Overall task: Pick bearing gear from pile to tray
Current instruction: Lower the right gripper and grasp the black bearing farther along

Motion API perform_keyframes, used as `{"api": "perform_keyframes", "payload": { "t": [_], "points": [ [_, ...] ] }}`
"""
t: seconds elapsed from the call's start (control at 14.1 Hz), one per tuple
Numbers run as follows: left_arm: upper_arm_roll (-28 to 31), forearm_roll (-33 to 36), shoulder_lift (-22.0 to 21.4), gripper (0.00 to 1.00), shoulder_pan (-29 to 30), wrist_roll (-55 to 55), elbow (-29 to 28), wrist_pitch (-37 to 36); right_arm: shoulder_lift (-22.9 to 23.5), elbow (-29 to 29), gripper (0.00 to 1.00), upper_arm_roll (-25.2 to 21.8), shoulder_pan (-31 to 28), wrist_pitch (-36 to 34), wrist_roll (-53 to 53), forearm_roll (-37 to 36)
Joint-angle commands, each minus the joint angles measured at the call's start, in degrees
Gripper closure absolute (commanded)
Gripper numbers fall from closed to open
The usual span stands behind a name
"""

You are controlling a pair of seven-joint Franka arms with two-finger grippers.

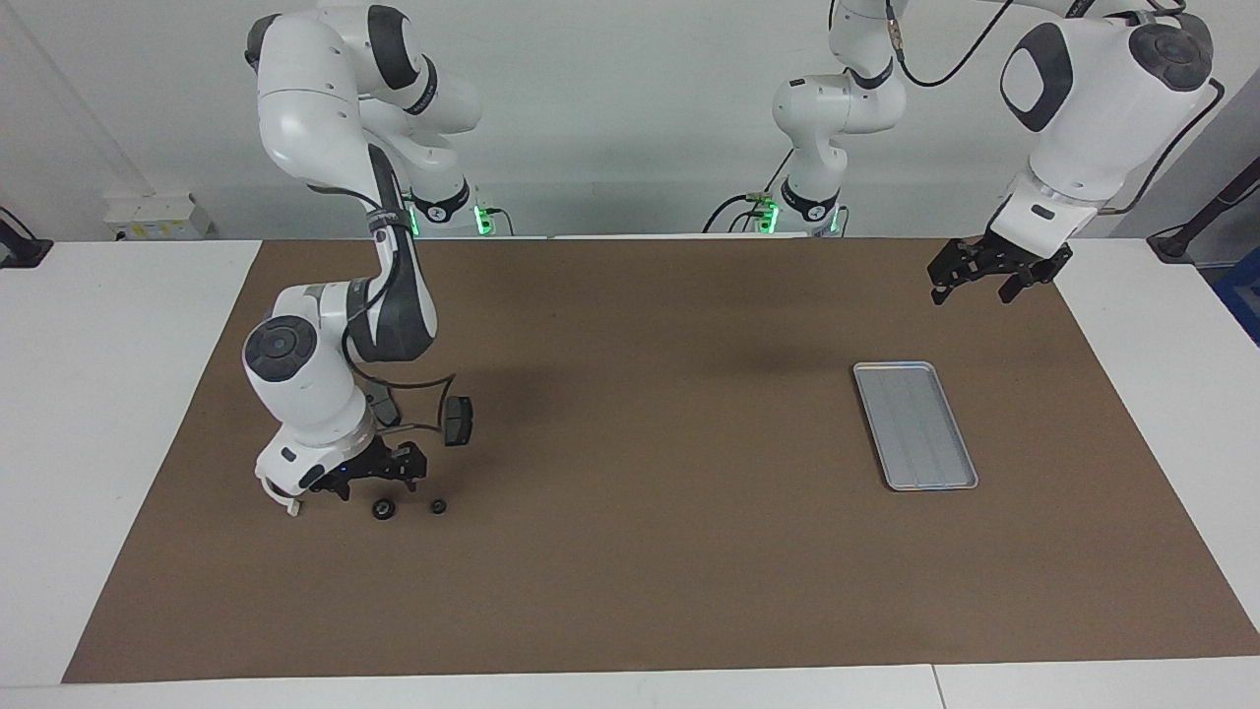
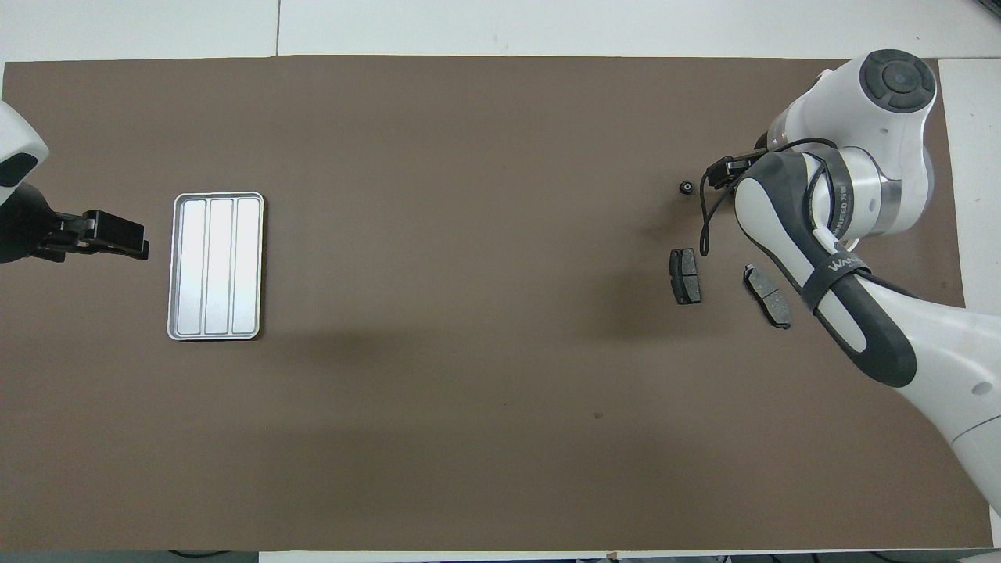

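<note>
The pile lies toward the right arm's end of the mat. It holds two tiny black round pieces (image 1: 384,509) (image 1: 438,506), a dark grey plate (image 1: 458,420) and a second plate (image 2: 768,295), and a white curved bracket (image 1: 279,495) partly hidden by the arm. In the overhead view only one round piece (image 2: 686,188) shows. My right gripper (image 1: 377,485) is open and empty, low over the pile just beside the round pieces. The silver tray (image 1: 915,425) (image 2: 215,266) is empty. My left gripper (image 1: 996,286) (image 2: 117,234) is open and waits raised beside the tray.
A brown mat (image 1: 630,551) covers the table's middle, with white table (image 1: 98,414) around it. The right arm's elbow (image 2: 821,258) hangs over the pile and hides part of it from above.
</note>
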Motion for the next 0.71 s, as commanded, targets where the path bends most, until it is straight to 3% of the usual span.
{"api": "perform_keyframes", "payload": {
  "t": [0.0,0.64],
  "points": [
    [0.4,-0.4,-1.6,0.00,-0.4,0.0,-1.4,-0.1,1.8,1.3,0.04,0.6,-0.8,1.1,1.5,-1.7],
    [0.4,-0.4,-1.6,0.00,-0.4,0.0,-1.4,-0.1,6.0,4.2,0.04,0.5,-0.7,4.0,3.0,-1.9]
  ]
}}
